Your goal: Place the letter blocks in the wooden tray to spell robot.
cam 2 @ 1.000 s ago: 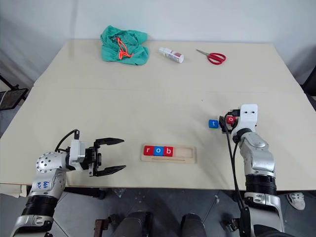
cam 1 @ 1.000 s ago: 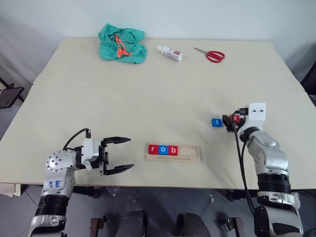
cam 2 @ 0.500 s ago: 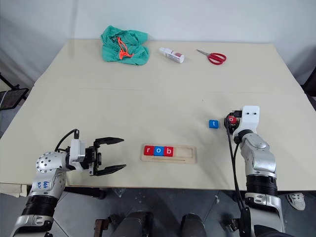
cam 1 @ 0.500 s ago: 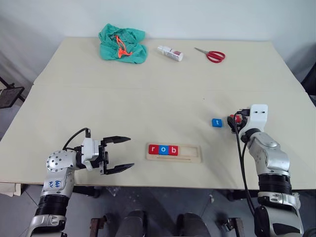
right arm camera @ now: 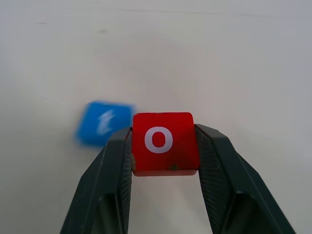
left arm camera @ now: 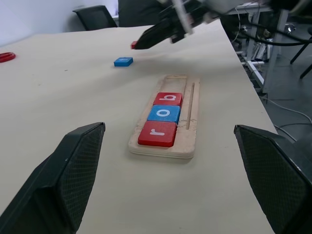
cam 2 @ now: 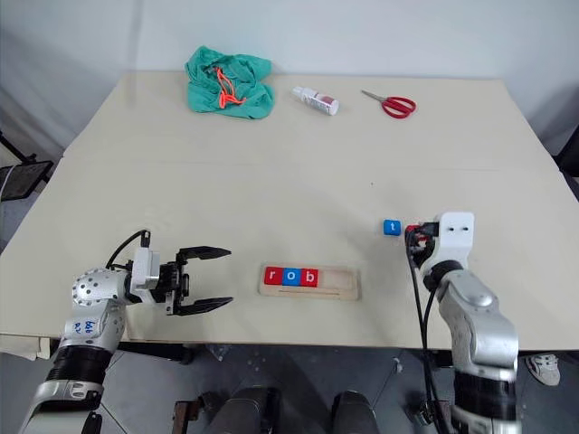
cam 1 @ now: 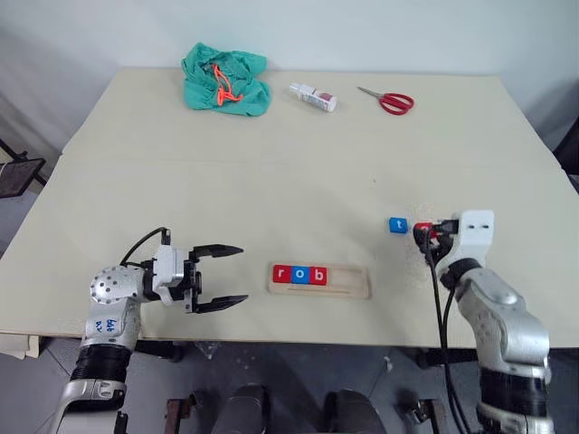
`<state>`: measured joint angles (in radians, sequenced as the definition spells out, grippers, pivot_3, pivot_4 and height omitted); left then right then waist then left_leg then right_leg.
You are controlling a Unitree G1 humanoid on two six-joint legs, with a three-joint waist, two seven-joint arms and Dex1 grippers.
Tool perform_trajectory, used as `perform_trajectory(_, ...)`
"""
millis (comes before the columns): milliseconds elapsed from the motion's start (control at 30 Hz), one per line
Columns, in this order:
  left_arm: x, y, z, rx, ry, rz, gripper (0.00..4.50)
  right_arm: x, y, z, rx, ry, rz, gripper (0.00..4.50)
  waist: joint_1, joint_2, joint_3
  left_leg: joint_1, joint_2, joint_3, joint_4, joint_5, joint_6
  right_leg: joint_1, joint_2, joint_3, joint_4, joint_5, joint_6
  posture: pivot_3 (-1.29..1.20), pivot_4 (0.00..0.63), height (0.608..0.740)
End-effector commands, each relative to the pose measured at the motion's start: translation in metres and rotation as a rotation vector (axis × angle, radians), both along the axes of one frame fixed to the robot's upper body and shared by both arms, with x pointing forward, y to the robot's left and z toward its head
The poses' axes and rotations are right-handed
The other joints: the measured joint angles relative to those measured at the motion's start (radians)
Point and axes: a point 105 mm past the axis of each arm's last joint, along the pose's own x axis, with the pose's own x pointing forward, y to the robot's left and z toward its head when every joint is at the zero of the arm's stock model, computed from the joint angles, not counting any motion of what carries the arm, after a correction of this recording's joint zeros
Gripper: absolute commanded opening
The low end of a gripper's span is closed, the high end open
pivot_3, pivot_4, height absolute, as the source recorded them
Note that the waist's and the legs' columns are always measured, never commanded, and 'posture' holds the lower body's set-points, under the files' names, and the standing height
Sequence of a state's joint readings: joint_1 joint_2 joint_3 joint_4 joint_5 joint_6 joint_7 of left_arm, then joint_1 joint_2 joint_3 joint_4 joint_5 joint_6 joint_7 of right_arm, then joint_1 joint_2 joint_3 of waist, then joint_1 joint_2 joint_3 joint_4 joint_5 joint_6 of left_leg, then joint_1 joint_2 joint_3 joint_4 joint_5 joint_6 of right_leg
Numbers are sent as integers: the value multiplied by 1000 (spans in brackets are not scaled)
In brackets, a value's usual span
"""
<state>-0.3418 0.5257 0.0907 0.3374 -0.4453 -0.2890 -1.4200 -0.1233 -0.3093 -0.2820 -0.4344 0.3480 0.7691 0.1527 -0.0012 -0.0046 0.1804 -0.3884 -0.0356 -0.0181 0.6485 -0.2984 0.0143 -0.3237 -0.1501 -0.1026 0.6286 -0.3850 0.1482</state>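
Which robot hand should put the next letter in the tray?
Probably the right. The right gripper already clamps the red o block, the letter that follows r, o, b in the wooden tray. The left gripper is open and empty beside the tray's other end.

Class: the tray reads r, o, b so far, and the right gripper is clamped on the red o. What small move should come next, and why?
Probably carry the red o block, held in the right gripper, toward the wooden tray and its free space right after the b. The blue t lies on the table, last in the word.
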Motion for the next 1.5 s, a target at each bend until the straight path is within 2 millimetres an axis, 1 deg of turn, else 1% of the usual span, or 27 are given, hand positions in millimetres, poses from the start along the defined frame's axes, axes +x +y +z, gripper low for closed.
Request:
perform_trajectory(33, 3, -2, 4, 0, -22, -29, 4500, -27, 13, 10, 9, -10, 4, 1457, 0, 0, 0, 0, 0, 0, 0, 0, 0, 0, 0, 0, 0, 0, 0, 0, 150, 740)
perform_trajectory(133, 5, -2, 5, 1, -22, -40, 4500, -40, 16, 7, 19, 15, -18, 1457, 0, 0, 0, 0, 0, 0, 0, 0, 0, 0, 0, 0, 0, 0, 0, 0, 150, 740)
perform_trajectory(267, 6, -4, 6, 6, -21, -57, 4500, -52, 23, -3, 35, 68, -34, 1457, -1, 0, 0, 1, 0, 0, 0, 0, 0, 0, 0, 1, 0, 0, 0, 0, 150, 740)
perform_trajectory(467, 6, -4, 7, 11, -21, -73, 4500, -61, 32, -9, 54, 109, -14, 1457, -1, 0, 0, 1, 0, 0, 0, 0, 0, 0, 0, 1, 0, 0, 0, 0, 150, 740)
perform_trajectory(567, 5, -3, 8, 12, -22, -74, 4500, -62, 33, -10, 60, 116, -11, 1457, -1, 0, 0, 1, 0, 0, 0, 0, 0, 0, 0, 1, 0, 0, 0, 0, 150, 740)
perform_trajectory(633, 4, -3, 8, 12, -22, -76, 4500, -62, 35, -11, 68, 120, -2, 2192, -1, 0, 0, 1, 0, 0, 0, 0, 0, 0, 0, 1, 0, 0, 0, 0, 150, 740)
perform_trajectory(700, 3, -3, 8, 11, -21, -78, 4500, -62, 34, -11, 67, 117, -6, 2752, -1, 0, 0, 1, 0, 0, 0, 0, 0, 0, 0, 1, 0, 0, 0, 0, 150, 740)
perform_trajectory(867, -1, 0, 9, 8, -17, -82, 4500, -64, 35, -4, 59, 87, 27, 4487, -1, 0, 0, 1, 0, 0, 0, 0, 0, 0, 0, 2, 0, 0, 0, 0, 150, 740)
perform_trajectory(967, -2, 3, 9, 7, -16, -76, 4500, -65, 35, 3, 30, 54, 93, 4487, -1, 0, 0, 1, 0, 0, 0, 0, 0, 0, 0, 2, 0, 0, 0, 0, 150, 740)
perform_trajectory(1067, -2, 6, 8, 12, -16, -67, 4500, -66, 34, 9, -23, 36, 216, 4487, 0, 0, 0, 1, 0, 0, 0, 0, 0, 0, 0, 2, 0, 0, 0, 0, 150, 740)
perform_trajectory(1200, 0, 9, 7, 19, -19, -53, 4500, -69, 19, 12, -135, 62, 397, 4487, 1, 0, 0, 1, 0, 0, 1, 0, 0, 1, 0, 1, -1, 0, 0, 0, 150, 740)
perform_trajectory(1267, 0, 9, 7, 17, -22, -47, 4500, -70, 7, 10, -211, 101, 515, 4487, 1, 0, 0, 1, -1, 1, 0, 0, 0, 1, 0, 1, -1, 0, 0, 0, 150, 740)
perform_trajectory(1333, 1, 9, 7, 16, -24, -43, 4500, -70, -2, 9, -259, 129, 587, 4487, 2, 0, 0, 1, -1, 2, 1, 0, 1, 2, 0, 1, -2, 0, 0, 0, 150, 740)
perform_trajectory(1500, 0, 10, 7, 16, -27, -33, 4500, -59, -14, 5, -362, 154, 728, 4487, -1, -1, 0, 1, 0, 1, 1, 0, 1, 3, 0, 0, -2, 0, 0, 0, 150, 740)
